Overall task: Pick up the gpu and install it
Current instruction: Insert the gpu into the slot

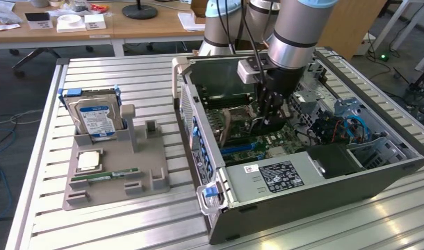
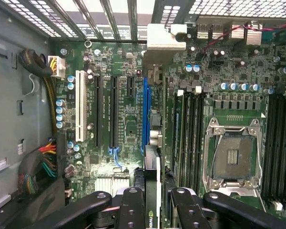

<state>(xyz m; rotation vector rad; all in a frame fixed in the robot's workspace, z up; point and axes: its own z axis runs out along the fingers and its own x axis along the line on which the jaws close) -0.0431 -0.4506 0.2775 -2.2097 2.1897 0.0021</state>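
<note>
On the exterior view's left, the slatted aluminium desk carries a grey moulded fixture tray with a silver hard drive with a blue-white label standing upright, a square processor chip and a narrow green memory stick lying flat, all well apart from the work. To their right sits the open grey computer case, and the grey robot arm reaches straight down into it. The black two-fingered end effector is partly closed and clamps the gpu, a thin green card. In the wrist view the card is seen edge-on between the fingers. Its long axis runs away from the end effector toward the rear grille, and its silver metal bracket leads at that end. The long blue expansion slot runs parallel to the card, just beside its edge, so I judge the alignment close but not yet exact. Two black slots and a white slot flank one side. Dark memory slots crowd the other closely, and beyond them lies the silver processor socket. A multicoloured cable bundle hugs the case wall, clear of the card
</note>
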